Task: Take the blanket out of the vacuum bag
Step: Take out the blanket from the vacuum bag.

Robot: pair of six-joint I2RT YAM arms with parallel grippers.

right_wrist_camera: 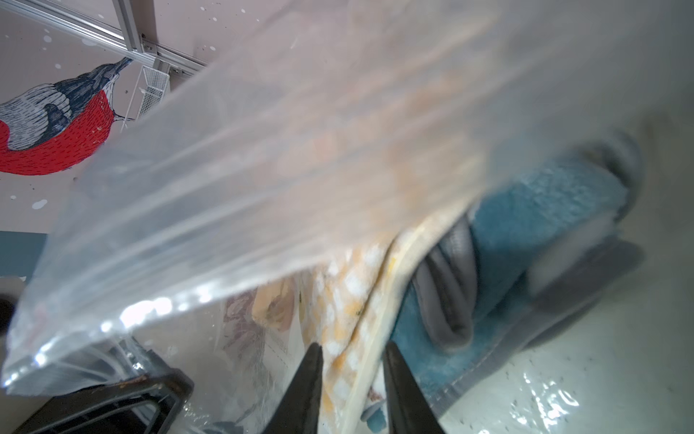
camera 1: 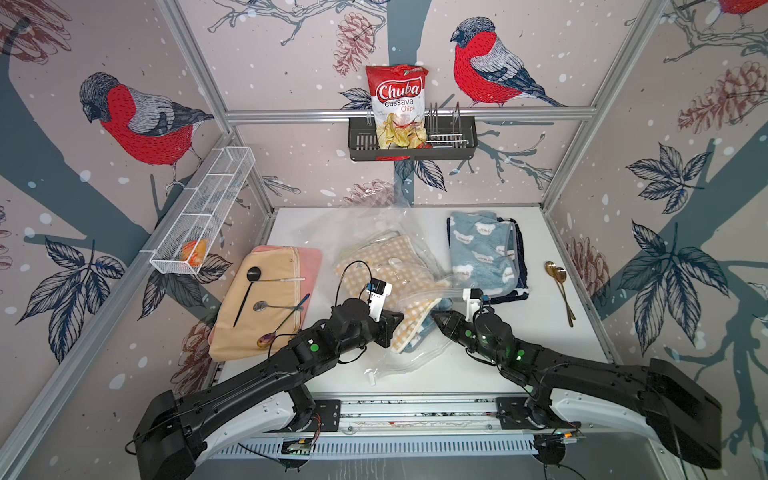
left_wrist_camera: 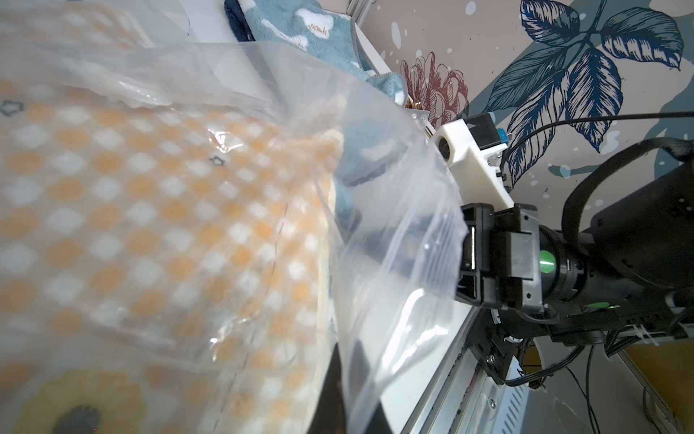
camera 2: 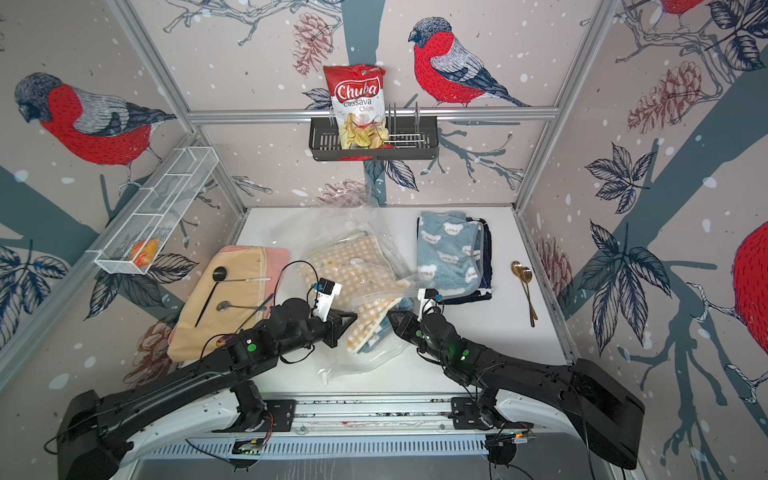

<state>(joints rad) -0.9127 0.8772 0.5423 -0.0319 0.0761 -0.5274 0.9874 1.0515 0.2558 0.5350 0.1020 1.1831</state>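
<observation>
Blanket (camera 1: 388,270) location, both top views: the orange-checked fabric lies mid-table inside the vacuum bag (camera 1: 365,232), its near corner protruding at the bag's open mouth. I have the left gripper (camera 1: 395,322) and right gripper (camera 1: 436,318) facing each other across that mouth, so one can hold plastic while the other draws fabric.

Left wrist view: the upper film of the bag (left_wrist_camera: 394,225) is raised off the checked fabric (left_wrist_camera: 150,210). Only a dark finger edge (left_wrist_camera: 334,390) shows; I take the fingers as pressed together, apparently on the film, which would explain the lifted mouth.

Right wrist view: the two fingers (right_wrist_camera: 311,383) stand slightly apart with the blanket's folded edge (right_wrist_camera: 353,357) between them, under the lifted film (right_wrist_camera: 263,169). I judge this not yet a pinch on the blanket, the fingers still being part open around its edge.
</observation>
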